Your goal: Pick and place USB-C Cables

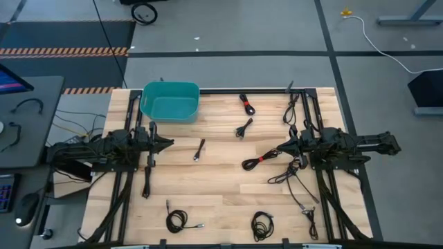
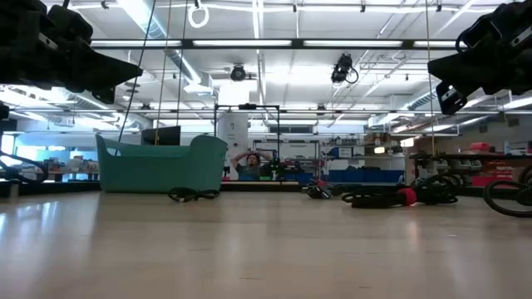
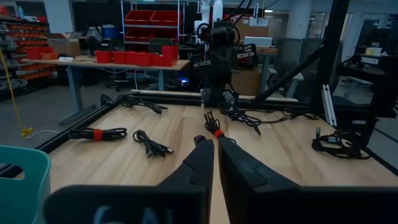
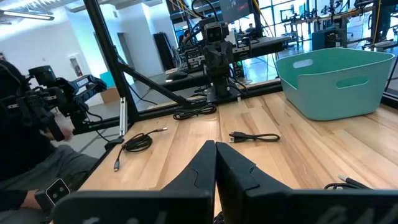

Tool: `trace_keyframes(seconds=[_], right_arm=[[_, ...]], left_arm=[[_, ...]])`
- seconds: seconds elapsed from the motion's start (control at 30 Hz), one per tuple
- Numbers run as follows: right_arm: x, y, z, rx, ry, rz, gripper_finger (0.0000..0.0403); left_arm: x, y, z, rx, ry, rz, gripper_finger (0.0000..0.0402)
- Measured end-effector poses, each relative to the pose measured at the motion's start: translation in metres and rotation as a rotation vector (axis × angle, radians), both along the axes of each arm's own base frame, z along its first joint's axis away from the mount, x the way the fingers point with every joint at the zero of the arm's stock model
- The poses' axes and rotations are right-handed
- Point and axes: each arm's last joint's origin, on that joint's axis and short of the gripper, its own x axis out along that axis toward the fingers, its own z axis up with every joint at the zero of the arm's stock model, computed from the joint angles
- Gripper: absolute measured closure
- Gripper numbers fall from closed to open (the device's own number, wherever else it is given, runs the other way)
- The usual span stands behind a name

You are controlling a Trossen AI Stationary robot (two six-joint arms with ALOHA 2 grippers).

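Both arms raised, fingers pressed together, nothing held.

The left gripper (image 1: 166, 144) hangs near the bin (image 1: 170, 101), the right gripper (image 1: 282, 148) high above the table. Cables lie scattered: a straight one (image 1: 199, 149) at centre, coils at 6 o'clock (image 1: 176, 220). The tangle at 4 o'clock may drag neighbours along. The mid-table is open; the edge coils leave little room.
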Motion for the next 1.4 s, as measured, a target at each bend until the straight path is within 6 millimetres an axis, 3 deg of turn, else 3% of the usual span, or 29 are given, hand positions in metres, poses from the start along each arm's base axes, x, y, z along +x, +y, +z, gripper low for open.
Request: trace_keyframes(seconds=[0.4,0.47,0.67,0.8,1.0,1.27,1.4], right_arm=[[0.0,0.0,0.0,0.0,0.0,0.0,0.039],[0.0,0.0,0.0,0.0,0.0,0.0,0.039],[0.0,0.0,0.0,0.0,0.0,0.0,0.039],[0.0,0.0,0.0,0.0,-0.001,0.0,0.039],[0.0,0.0,0.001,0.0,-0.007,0.0,0.039],[0.0,0.0,0.001,0.0,-0.007,0.0,0.039],[0.0,0.0,0.001,0.0,-0.008,0.0,0.039]], left_arm=[[0.0,0.0,0.002,0.001,-0.017,0.0,0.0367],[0.0,0.0,0.006,-0.012,-0.067,-0.002,0.037],[-0.002,0.001,0.022,-0.28,-0.26,0.001,0.0374],[0.006,0.002,0.029,-0.253,-0.31,0.027,0.0383],[0.051,0.008,0.029,-0.27,0.035,0.18,0.0393],[0.121,0.001,0.007,-0.345,0.867,0.323,0.0388],[0.159,0.002,0.003,-0.408,0.953,0.458,0.0358]])
